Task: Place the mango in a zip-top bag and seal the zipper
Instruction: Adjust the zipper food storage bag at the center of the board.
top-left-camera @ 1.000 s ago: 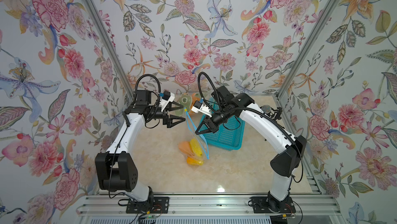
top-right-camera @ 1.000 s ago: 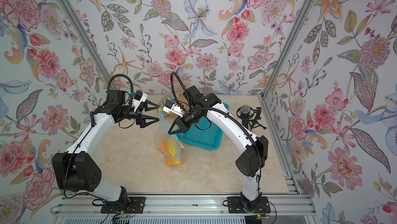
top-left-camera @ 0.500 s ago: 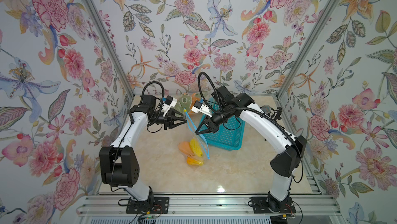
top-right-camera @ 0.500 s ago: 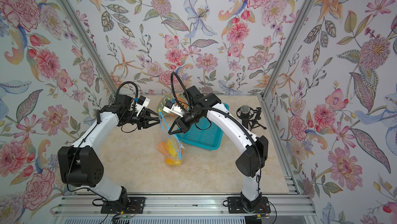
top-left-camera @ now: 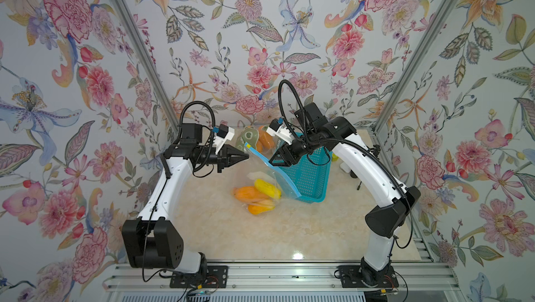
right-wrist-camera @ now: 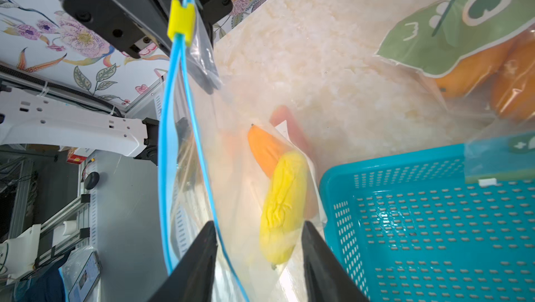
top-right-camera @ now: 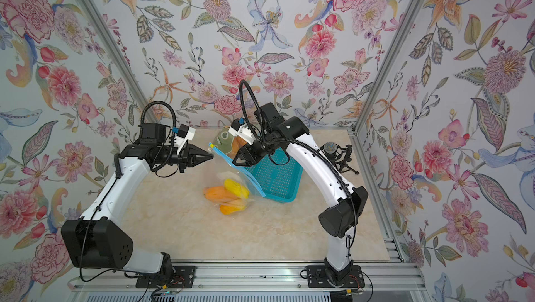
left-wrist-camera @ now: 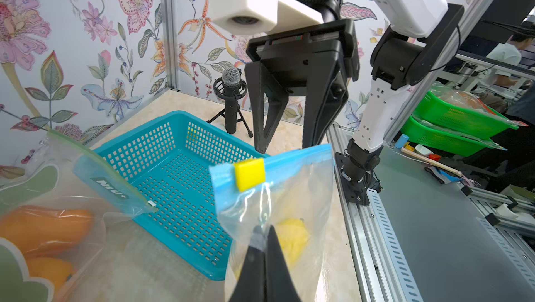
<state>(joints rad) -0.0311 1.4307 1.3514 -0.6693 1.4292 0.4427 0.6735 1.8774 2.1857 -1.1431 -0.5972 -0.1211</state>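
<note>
Left first: clamps the left gripper (top-left-camera: 247, 156) flat shut on the clear film of the zip-top bag (top-left-camera: 279, 176), just under the yellow slider (left-wrist-camera: 249, 174) at that end of the blue zipper track (right-wrist-camera: 170, 129). Hangs the bag between both hands, with the yellow mango (right-wrist-camera: 283, 199) and an orange mango (right-wrist-camera: 264, 148) already inside, well below both sets of fingertips, resting on or close to the tabletop. Further right, holds the right gripper (left-wrist-camera: 285, 145) parted to a middling width near the middle of the bag's zipper track, gripping nothing. Looks filled, then, with the sealing not yet done. To seal well: keep the left pinch firm and the track taut and straight. Bring the right fingers to the slider, close squarely across it, and draw away from the left hand along the whole track without twisting. Steer clear of the teal basket (top-left-camera: 308, 176) just beside the right fingers. Learns from the right wrist view alone that the two blue lips stand apart beyond the slider. Learns from the left wrist view alone exactly where the pinch sits on the film. Learns from both top views alone how the bag sags between the arms.
</note>
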